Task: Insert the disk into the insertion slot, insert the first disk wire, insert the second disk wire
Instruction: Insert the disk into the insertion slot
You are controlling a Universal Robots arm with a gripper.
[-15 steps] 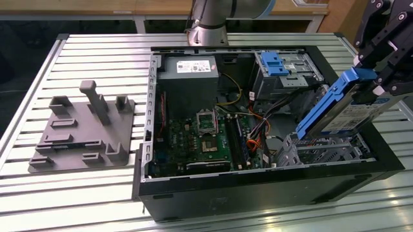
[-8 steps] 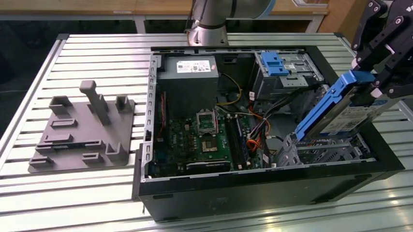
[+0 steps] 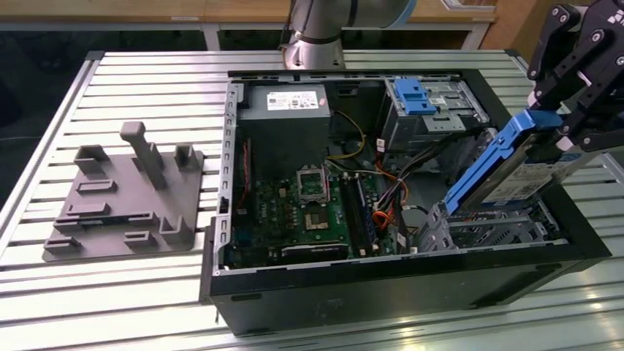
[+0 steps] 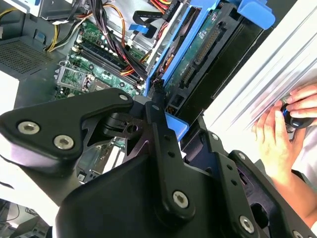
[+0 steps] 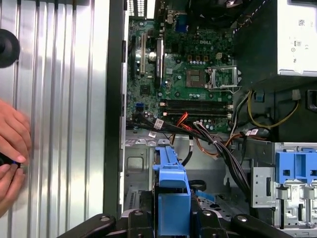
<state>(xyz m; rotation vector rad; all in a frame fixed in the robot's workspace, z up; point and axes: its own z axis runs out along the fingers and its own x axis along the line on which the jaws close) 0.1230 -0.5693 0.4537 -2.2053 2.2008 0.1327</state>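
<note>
Exterior view shows the gripper [image 3: 552,124] clamped on the upper end of the disk [image 3: 502,175], which leans steeply, its lower end at the insertion slot [image 3: 492,228] inside the open computer case [image 3: 390,285] on the slatted table [image 3: 146,307].

The disk [image 4: 205,52] in the tool [image 4: 174,124]

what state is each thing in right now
end effector, shut on the upper end of the disk
disk, tilted, lower end at the insertion slot, not seated
insertion slot, unfilled
computer case, open, side panel off
</note>
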